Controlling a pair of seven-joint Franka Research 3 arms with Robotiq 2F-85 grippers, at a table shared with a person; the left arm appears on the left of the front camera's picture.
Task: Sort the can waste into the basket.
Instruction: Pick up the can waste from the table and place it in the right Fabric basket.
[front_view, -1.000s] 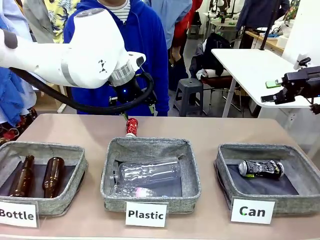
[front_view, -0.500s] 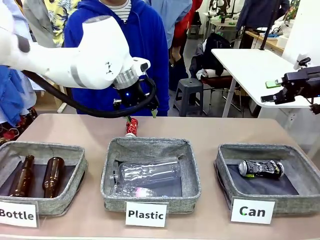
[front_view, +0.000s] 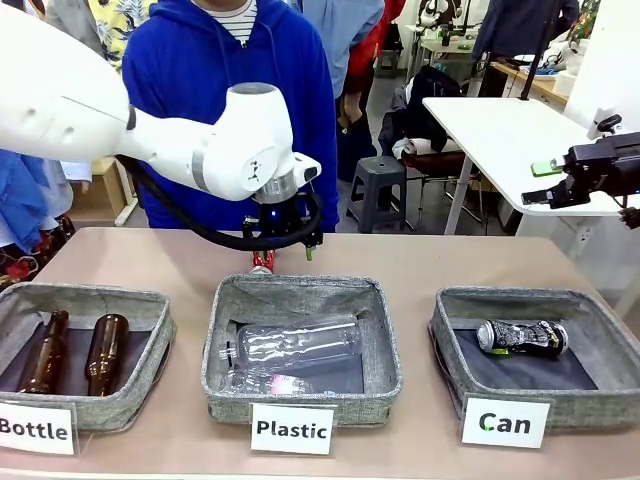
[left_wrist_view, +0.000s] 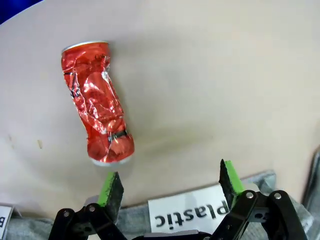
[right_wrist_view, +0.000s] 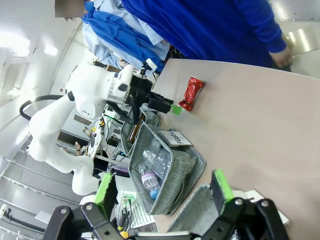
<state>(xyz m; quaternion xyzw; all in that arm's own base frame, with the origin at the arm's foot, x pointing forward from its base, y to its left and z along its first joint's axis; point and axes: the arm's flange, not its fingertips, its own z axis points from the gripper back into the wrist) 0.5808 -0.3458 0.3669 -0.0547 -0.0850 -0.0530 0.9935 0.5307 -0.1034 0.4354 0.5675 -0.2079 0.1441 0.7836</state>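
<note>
I read the red can (left_wrist_view: 97, 102) lying on the table (front_view: 420, 265) near its far edge behind the Plastic basket (front_view: 300, 295), the black-and-silver can (front_view: 522, 337) in the Can basket (front_view: 590, 408) at the front right corner, the left gripper (left_wrist_view: 170, 177) spread apart just beside the red can and not around it, and the right gripper (right_wrist_view: 162, 185) spread apart and empty.

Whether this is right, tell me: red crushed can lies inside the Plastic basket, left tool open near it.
Wrong: the red crushed can lies on the table beyond the Plastic basket, not inside, per the left wrist view; left tool open near it.
</note>
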